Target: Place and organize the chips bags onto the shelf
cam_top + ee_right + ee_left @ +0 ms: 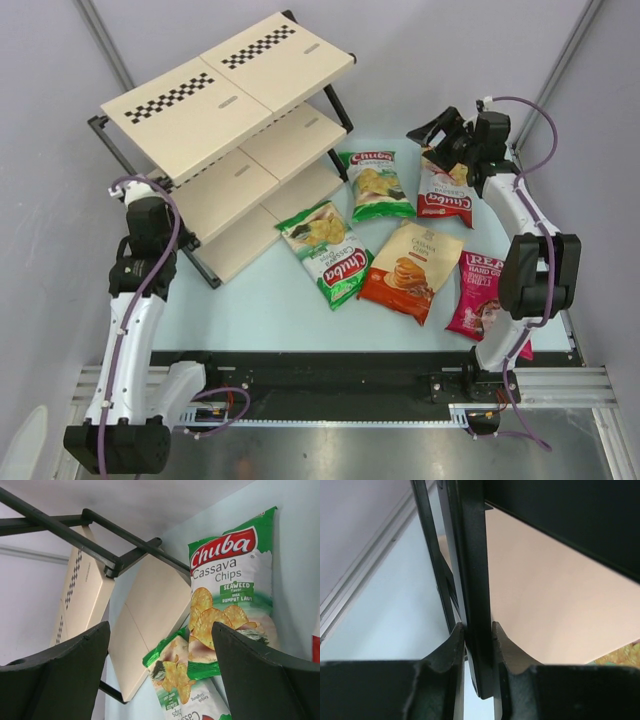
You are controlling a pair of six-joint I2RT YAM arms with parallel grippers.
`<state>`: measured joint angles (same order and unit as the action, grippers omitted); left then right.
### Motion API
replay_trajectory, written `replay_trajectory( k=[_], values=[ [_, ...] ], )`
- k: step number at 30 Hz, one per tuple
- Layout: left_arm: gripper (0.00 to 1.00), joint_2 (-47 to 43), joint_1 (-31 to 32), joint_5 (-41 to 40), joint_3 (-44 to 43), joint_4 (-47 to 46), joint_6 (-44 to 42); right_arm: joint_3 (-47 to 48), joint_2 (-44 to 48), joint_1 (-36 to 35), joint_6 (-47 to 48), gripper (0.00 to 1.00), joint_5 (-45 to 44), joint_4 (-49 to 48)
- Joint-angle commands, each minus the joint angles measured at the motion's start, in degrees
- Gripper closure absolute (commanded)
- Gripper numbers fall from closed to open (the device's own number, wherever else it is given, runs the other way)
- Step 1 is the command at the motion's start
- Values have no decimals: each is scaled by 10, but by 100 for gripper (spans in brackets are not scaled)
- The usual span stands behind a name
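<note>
The shelf (pixel 230 85) stands at the back left, tilted, its beige boards topped with checkered strips. My left gripper (pixel 160 195) is shut on a black tube of the shelf's frame (pixel 475 580), clamped between both fingers. Five chips bags lie on the table: two green Chuba bags (pixel 375 185) (pixel 330 255), an orange one (pixel 412 270), a red-and-white one (pixel 447 195) and a magenta one (pixel 485 295). My right gripper (pixel 445 130) hangs open above the red-and-white bag, holding nothing. The right wrist view shows both green bags (pixel 230 580) (pixel 185 680) beyond the open gripper (pixel 160 650).
Pale blue table (pixel 270 300) under everything. Grey walls enclose the back and sides. The black base rail (pixel 330 375) runs along the near edge. The shelf's lower boards (pixel 150 615) sit close to the green bags.
</note>
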<state>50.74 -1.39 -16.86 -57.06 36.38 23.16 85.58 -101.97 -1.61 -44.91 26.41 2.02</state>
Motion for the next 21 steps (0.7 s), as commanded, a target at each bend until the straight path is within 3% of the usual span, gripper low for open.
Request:
replay_trajectory(
  k=[1, 4, 9, 21],
  values=[
    [100, 1, 60, 164, 25, 32, -136, -11, 41, 12, 17, 12, 17, 4],
    [100, 8, 97, 189, 16, 36, -158, -49, 75, 35, 24, 12, 14, 12],
    [100, -3, 146, 138, 13, 55, -212, -107, 119, 59, 24, 12, 4, 31],
    [100, -30, 169, 187, 29, 64, -222, -55, 109, 67, 36, 13, -7, 41]
  ],
)
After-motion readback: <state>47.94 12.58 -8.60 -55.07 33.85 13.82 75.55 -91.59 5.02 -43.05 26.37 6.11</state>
